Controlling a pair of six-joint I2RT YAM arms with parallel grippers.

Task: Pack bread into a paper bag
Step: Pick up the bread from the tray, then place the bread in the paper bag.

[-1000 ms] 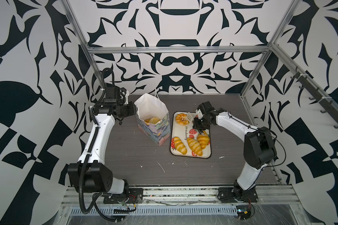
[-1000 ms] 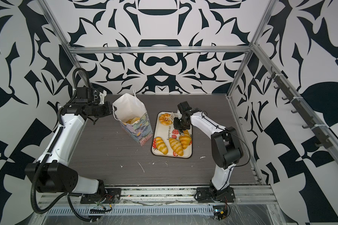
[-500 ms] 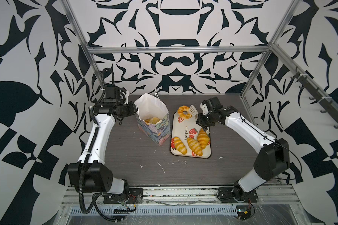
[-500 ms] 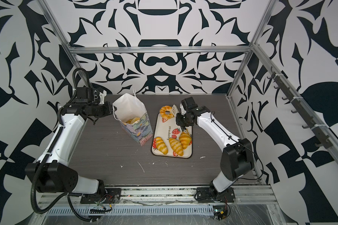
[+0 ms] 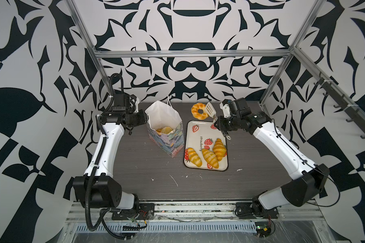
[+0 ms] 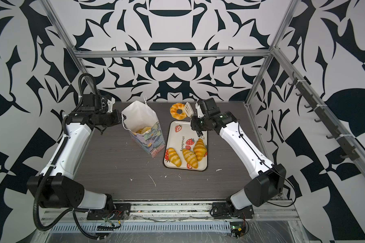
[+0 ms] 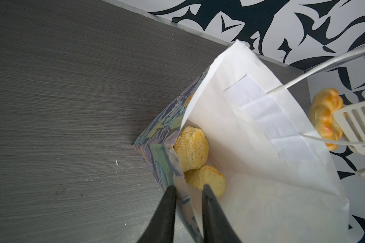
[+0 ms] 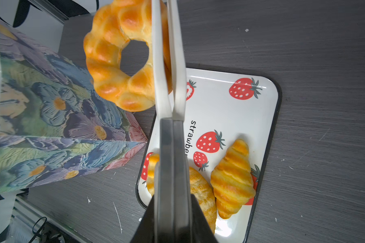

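Clamped shut on the tongs (image 5: 210,109), your right gripper (image 5: 218,123) carries a ring bun (image 5: 198,111) by one side above the tray's (image 5: 198,134) far edge, a thin bite that may slip short of the paper bag (image 5: 167,136) just beside the tray, its wall pinched by your left gripper (image 7: 187,193).

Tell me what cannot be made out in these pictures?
1) How much bread lies in the paper bag: its wall hides most in both top views; the left wrist view shows two pieces.
2) The croissant nearest the bag: right wrist view, mostly behind the tongs and right tool.
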